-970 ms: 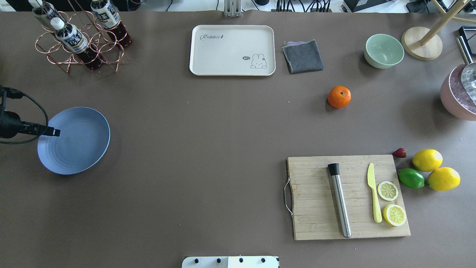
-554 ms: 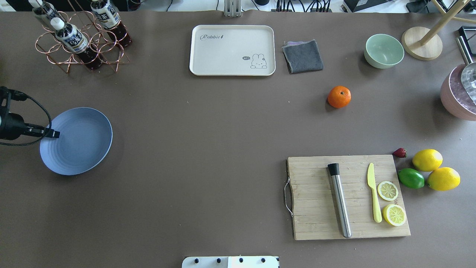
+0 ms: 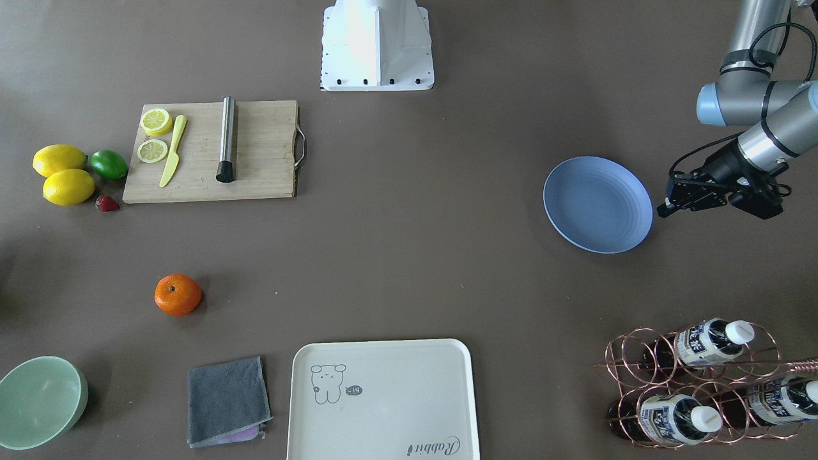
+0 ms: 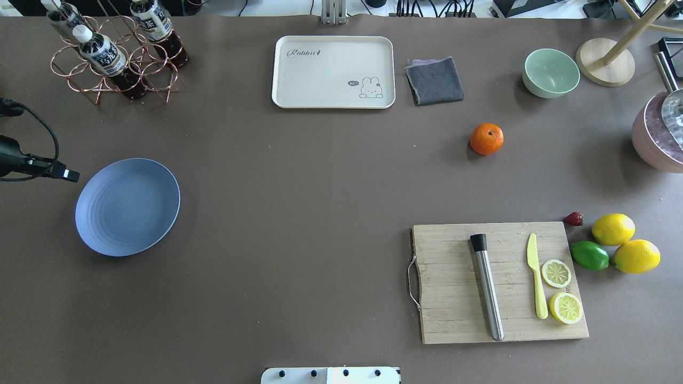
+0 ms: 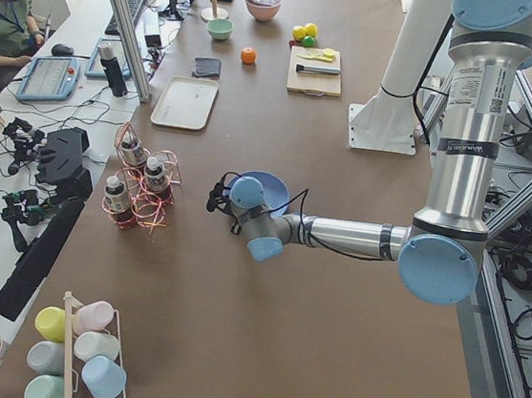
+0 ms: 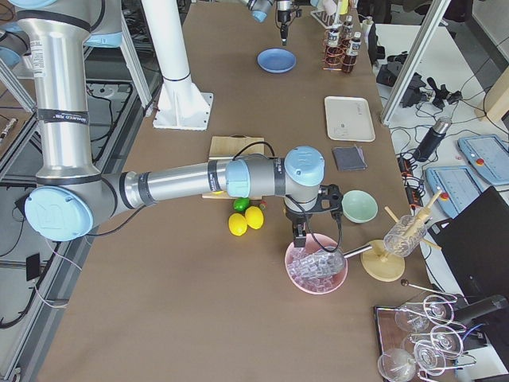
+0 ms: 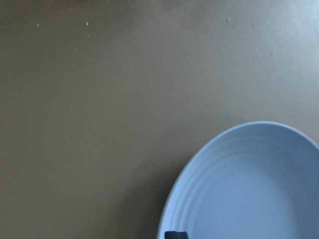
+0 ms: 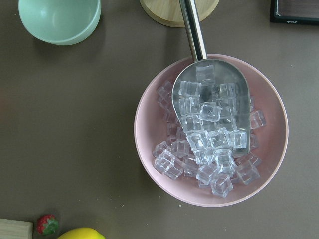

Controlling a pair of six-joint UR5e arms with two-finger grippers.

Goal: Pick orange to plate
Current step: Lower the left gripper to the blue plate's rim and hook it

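- The orange (image 4: pixel 486 138) sits on the bare table in the right half of the overhead view, above the cutting board (image 4: pixel 453 309) and below the grey cloth (image 4: pixel 435 80) and the green bowl (image 4: pixel 550 72). Nothing touches it.
- In the front-facing view the orange (image 3: pixel 177 294) is at lower left, well apart from the plate (image 3: pixel 597 204) at centre right.
- The plate (image 4: pixel 128 207) lies flat at the left of the overhead view, with nothing on it.
- The left gripper (image 4: pixel 68 174) enters from the left edge and points steeply down. Its tip is just beside the plate's upper-left rim; contact cannot be judged.
- The left fingers look pressed together into one narrow tip, with nothing held. The left wrist view shows one dark fingertip (image 7: pixel 175 234) at bottom centre, at the plate's rim.
- The right gripper (image 6: pixel 297 231) hangs over the pink bowl (image 8: pixel 142 129) of ice cubes with the metal scoop (image 8: pixel 212 99). How far open it is cannot be told.
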